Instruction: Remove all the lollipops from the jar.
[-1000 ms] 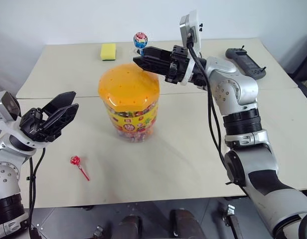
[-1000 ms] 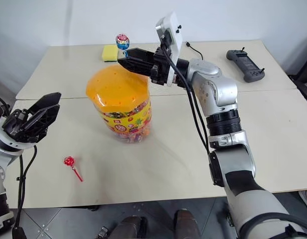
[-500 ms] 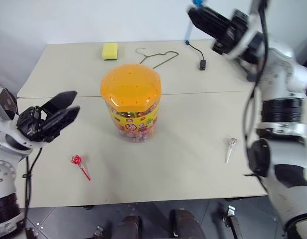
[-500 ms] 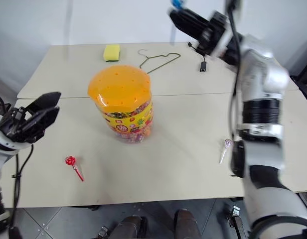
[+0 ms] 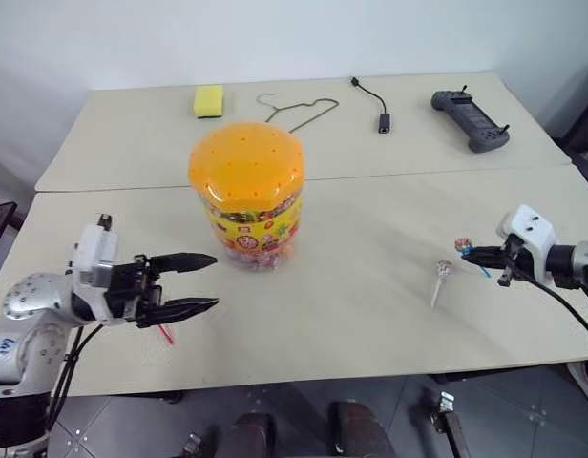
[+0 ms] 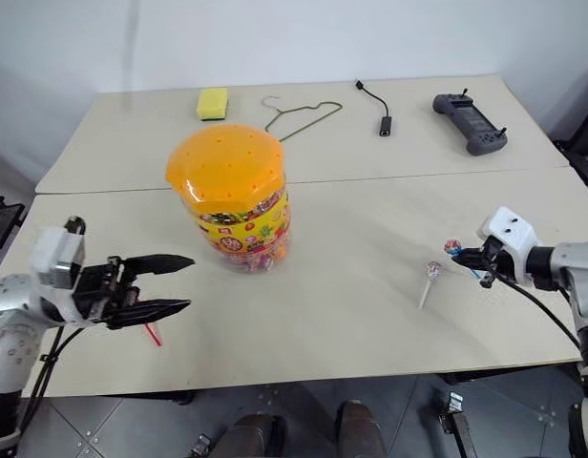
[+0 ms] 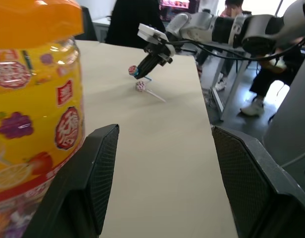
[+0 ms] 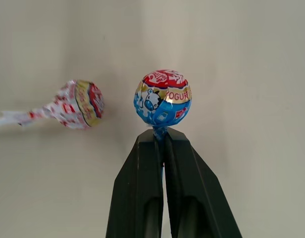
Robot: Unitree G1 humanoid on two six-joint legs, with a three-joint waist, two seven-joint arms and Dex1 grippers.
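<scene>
Right wrist view: right gripper (image 8: 163, 135) fingers clenched on blue lollipop (image 8: 163, 99) stick, low over bench (image 5: 370, 315), right of jar (image 5: 248, 196); pinkish lollipop (image 5: 445, 271) just left. Left gripper (image 5: 200, 281) fingers released, nearer jar.

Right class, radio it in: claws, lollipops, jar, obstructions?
Right claw shut on blue lollipop. Left claw open beside jar. Pinkish lollipop on table. Nothing obstructing.

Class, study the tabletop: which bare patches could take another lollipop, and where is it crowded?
Bare patches: the wide stretch between the jar and the pinkish lollipop; the far left corner beside the yellow sponge. Crowded: the right edge, where the right gripper holds the blue lollipop beside the pinkish one; the near left, around the open left gripper.
</scene>
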